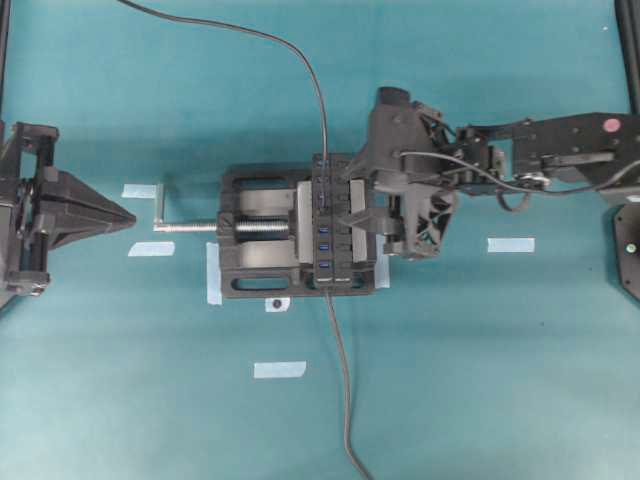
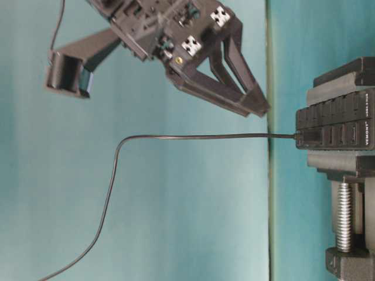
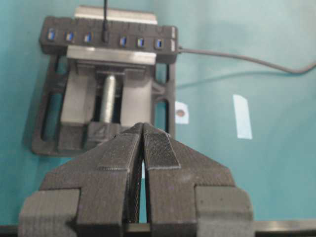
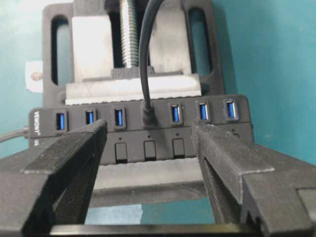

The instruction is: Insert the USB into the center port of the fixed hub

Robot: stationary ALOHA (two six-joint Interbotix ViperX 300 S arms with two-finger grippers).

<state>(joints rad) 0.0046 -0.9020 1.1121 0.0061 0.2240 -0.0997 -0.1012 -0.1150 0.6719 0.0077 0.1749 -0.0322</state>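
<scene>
The fixed hub (image 4: 143,129) is a black strip clamped in a vise, with a row of blue slots. The USB (image 4: 148,116) stands plugged into the center port, three blue slots on either side of it. Its thin cable (image 1: 300,55) runs off past the table's far edge. My right gripper (image 4: 148,132) is open just in front of the hub, a finger on each side of the plug and touching nothing. From above, the right gripper (image 1: 358,210) sits beside the hub (image 1: 328,225). My left gripper (image 3: 143,127) is shut and empty, well back from the vise.
The black vise (image 1: 262,232) holds the hub, and its silver screw crank (image 1: 175,222) points at the left gripper (image 1: 128,215). The hub's own lead (image 1: 345,400) trails toward the near edge. Pale tape strips (image 1: 510,244) mark the teal table.
</scene>
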